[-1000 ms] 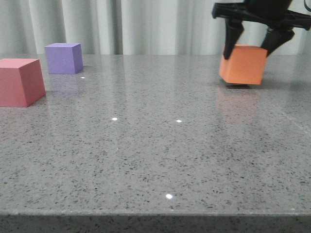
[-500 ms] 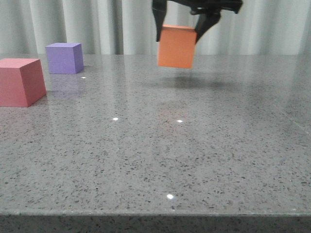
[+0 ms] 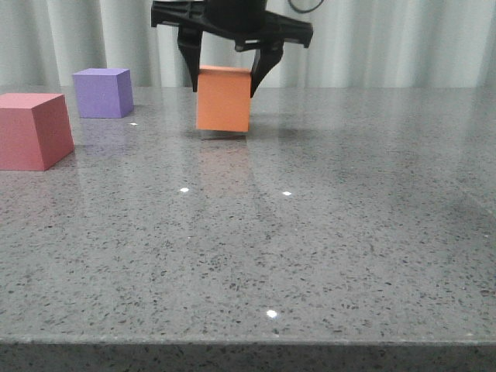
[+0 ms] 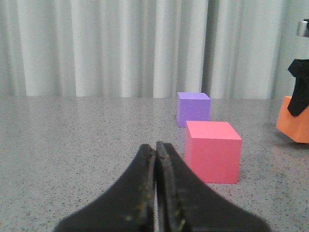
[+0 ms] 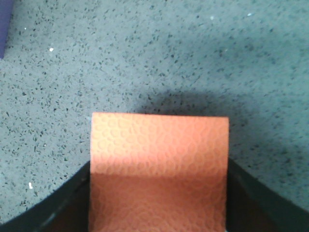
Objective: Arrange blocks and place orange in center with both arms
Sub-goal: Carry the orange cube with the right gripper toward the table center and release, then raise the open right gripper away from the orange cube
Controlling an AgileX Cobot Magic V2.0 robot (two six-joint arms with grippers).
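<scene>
My right gripper is shut on the orange cube and holds it at or just above the grey table at the back centre. In the right wrist view the cube fills the gap between the fingers. The purple cube stands at the back left and the red-pink cube in front of it at the left edge. My left gripper is shut and empty, low over the table, with the red-pink cube and purple cube beyond it.
The speckled grey table runs to a front edge. Pale curtains hang behind it. The orange cube and a right finger show at the edge of the left wrist view.
My right gripper has carried the orange cube from the back right leftward to the back centre, raising it and then lowering it toward the table. The purple and red-pink cubes have not moved.
</scene>
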